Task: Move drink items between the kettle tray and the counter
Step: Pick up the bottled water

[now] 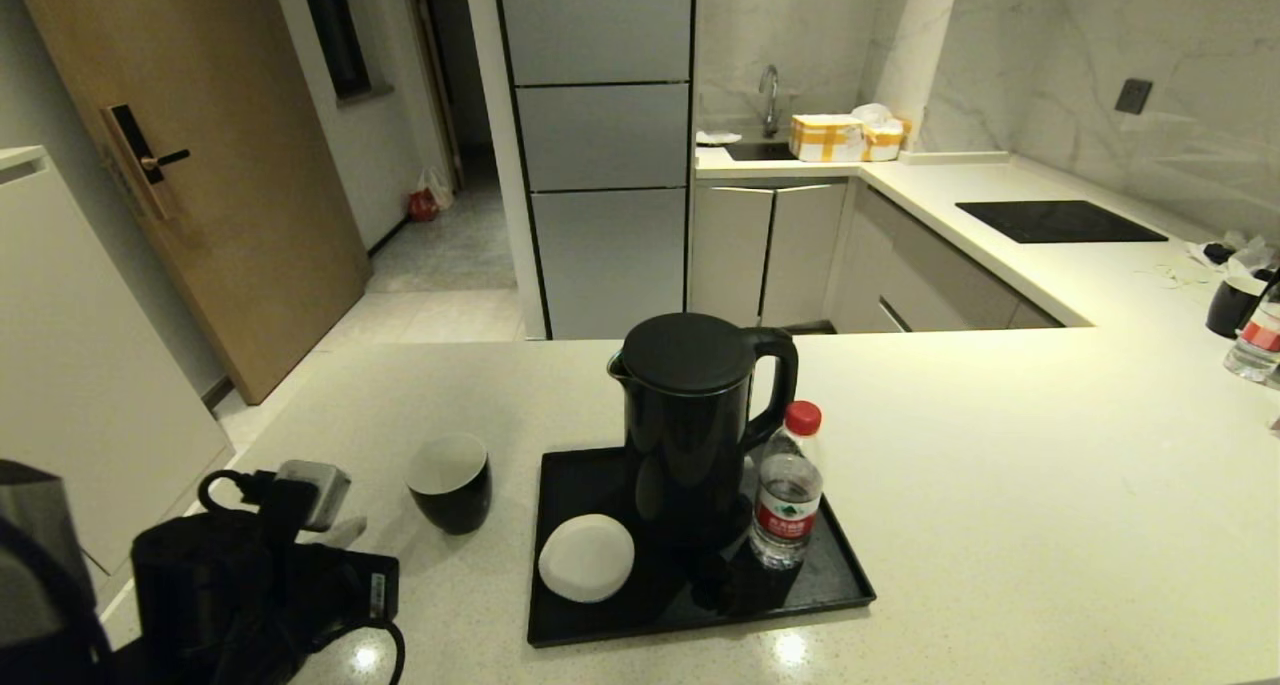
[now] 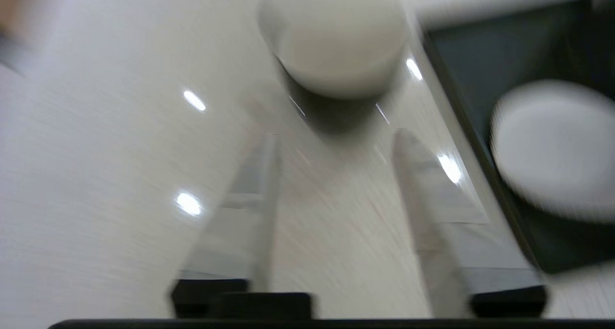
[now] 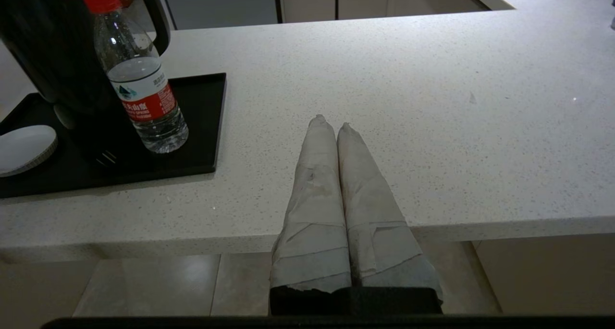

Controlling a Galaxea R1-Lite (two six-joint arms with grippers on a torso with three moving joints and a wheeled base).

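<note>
The cup (image 1: 449, 482), black outside and white inside, stands upright on the counter (image 1: 1000, 485) just left of the kettle tray (image 1: 582, 475). In the left wrist view the cup (image 2: 331, 41) lies just ahead of my left gripper (image 2: 336, 137), which is open and holds nothing. The red-capped water bottle (image 1: 788, 490) stands on the tray's right side beside the kettle (image 1: 690, 415). My right gripper (image 3: 332, 123) hangs shut and empty over the counter's front edge, right of the tray (image 3: 202, 117) and the bottle (image 3: 139, 79); the head view does not show it.
A white saucer (image 1: 586, 557) lies on the tray's front left. A second black cup (image 1: 1232, 305) and bottle (image 1: 1258, 340) stand at the counter's far right. A black cooktop panel (image 1: 1060, 220) sits at the back right. My left arm (image 1: 250, 585) fills the lower left.
</note>
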